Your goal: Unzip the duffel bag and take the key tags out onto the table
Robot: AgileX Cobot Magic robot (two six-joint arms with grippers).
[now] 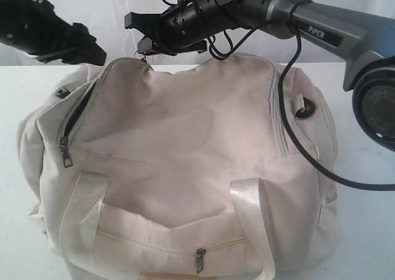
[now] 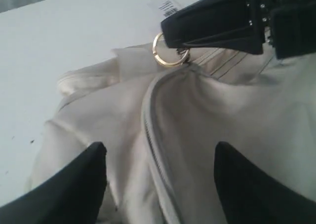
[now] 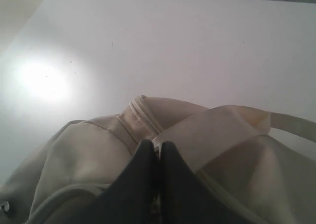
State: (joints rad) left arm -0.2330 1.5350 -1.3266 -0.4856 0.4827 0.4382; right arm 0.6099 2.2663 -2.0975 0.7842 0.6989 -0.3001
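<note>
The cream duffel bag [image 1: 185, 156] fills the middle of the table [image 1: 370, 230]. Its main zipper [image 2: 154, 135] looks closed where I see it in the left wrist view. My right gripper [image 1: 143, 45] reaches across to the bag's top back-left corner. It is shut [image 3: 153, 145] on the gold zipper-pull ring [image 2: 168, 54]. My left gripper [image 2: 160, 147] hangs open just above the zipper line at the bag's left end, with nothing between its fingers [image 2: 84, 179]. The key tags are hidden.
A side zipper [image 1: 74, 116] on the bag's left end gapes dark, its pull [image 1: 65, 152] hanging down. The front pocket zipper [image 1: 200, 258] is closed between the shiny handles [image 1: 250, 212]. A black cable [image 1: 296, 138] from the right arm drapes over the bag's right end.
</note>
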